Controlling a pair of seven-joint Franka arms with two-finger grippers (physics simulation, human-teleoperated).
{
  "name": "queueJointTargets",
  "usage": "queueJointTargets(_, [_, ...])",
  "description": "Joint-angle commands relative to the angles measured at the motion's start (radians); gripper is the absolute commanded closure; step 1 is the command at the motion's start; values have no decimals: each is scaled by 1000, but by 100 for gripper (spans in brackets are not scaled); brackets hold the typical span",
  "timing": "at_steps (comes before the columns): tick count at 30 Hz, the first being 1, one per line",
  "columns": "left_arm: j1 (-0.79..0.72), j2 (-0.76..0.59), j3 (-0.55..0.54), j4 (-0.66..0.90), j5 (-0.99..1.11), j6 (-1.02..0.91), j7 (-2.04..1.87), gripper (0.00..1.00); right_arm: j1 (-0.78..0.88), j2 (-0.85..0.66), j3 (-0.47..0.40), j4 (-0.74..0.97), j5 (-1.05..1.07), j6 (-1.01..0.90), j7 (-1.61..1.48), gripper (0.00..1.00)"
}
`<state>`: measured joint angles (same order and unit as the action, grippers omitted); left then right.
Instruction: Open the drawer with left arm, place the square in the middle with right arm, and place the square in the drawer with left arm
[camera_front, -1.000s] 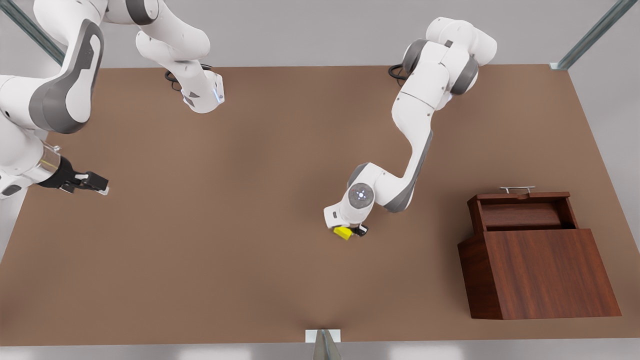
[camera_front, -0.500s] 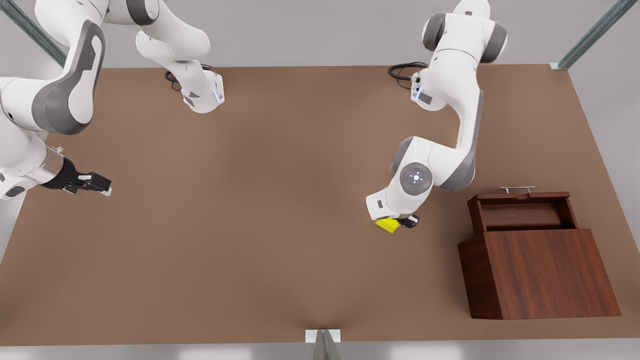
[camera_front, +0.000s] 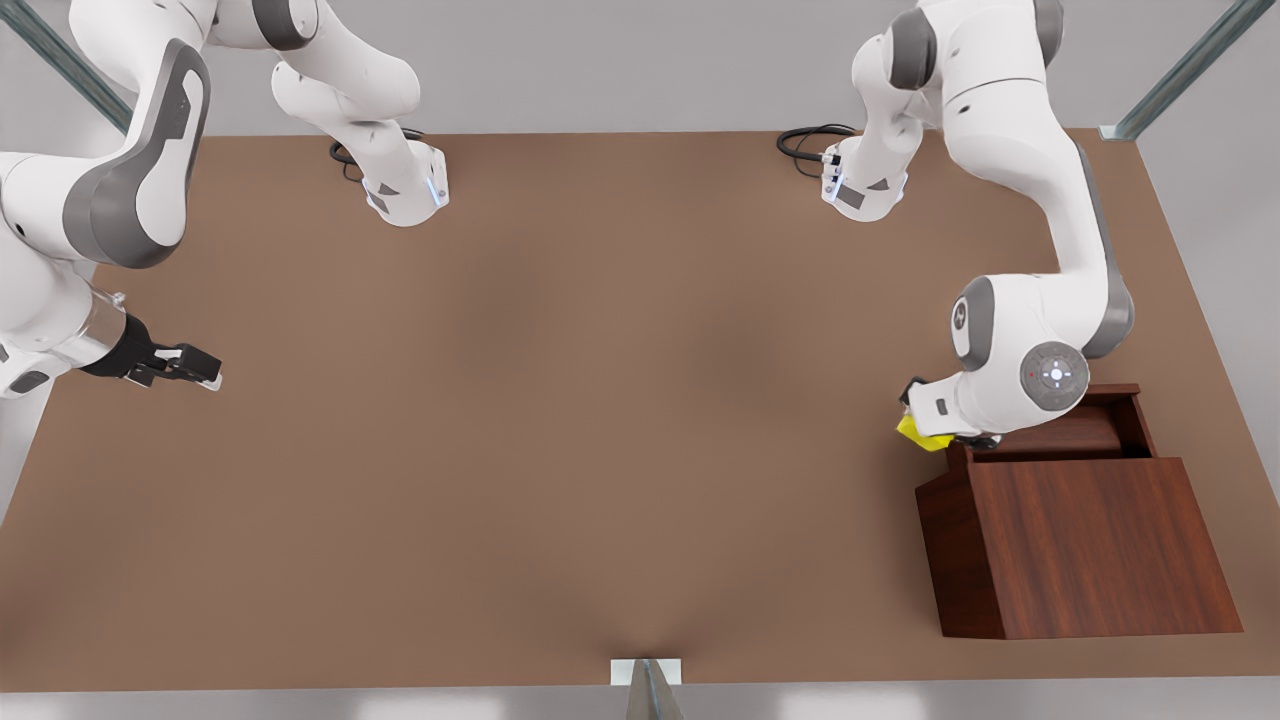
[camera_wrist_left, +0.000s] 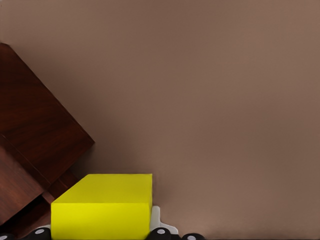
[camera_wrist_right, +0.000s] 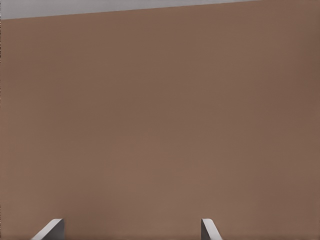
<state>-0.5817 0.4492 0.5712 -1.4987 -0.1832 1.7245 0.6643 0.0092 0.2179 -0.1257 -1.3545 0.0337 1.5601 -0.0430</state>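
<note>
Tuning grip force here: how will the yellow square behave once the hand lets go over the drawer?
The square, held in the left hand beside the drawer, looks rigid with flat faces, so it should land flat, not roll. Its smooth faces may slip under a light grip.

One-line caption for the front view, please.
Left gripper carries the yellow cube to the open drawer; right gripper waits open at the table's edge on the view's left.

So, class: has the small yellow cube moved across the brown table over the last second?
Yes. The small yellow cube, held by the left gripper, went toward the front view's right, reaching the dark wooden cabinet.
</note>
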Motion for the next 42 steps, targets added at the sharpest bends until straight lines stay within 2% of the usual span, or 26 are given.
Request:
queueJointTargets(1, [0,0,4,0,-5,0,8,28,0,0,0,0,0,0,0,0])
queueJointTargets(8, [34,9,82,-41,-7,15,129,29,3,1,0,0,2,2,0,0])
queueJointTargets(16, [151,40,90,-41,4,33,259,29,5,3,1,0,3,2,0,0])
queueJointTargets(22, [174,85,90,-40,2,46,278,28,5,3,1,0,3,2,0,0])
queueJointTargets(23, [174,86,90,-41,2,46,278,18,5,3,1,0,3,2,0,0])
queueJointTargets(24, [181,88,90,-41,2,46,279,0,5,3,1,0,3,2,0,0])
queueJointTargets(30, [184,89,91,-35,1,30,267,0,5,3,1,0,3,3,0,0])
queueJointTargets(31, [183,82,88,-22,2,15,201,0,5,3,1,0,3,3,0,0])
queueJointTargets(34, [137,79,72,153,-7,-124,-3,0,5,5,1,0,3,5,0,0])
queueJointTargets(37, [65,48,64,264,-16,-146,-357,0,5,5,1,0,3,5,0,0])
queueJointTargets(38, [82,-13,-32,265,1,-140,-497,0,5,5,1,0,5,5,0,0])
queueJointTargets(41, [379,-150,-550,250,252,-138,-687,0,5,5,1,0,5,6,0,0])
queueJointTargets(42, [422,-196,-602,196,260,-103,-687,0,5,5,1,0,5,6,0,0])
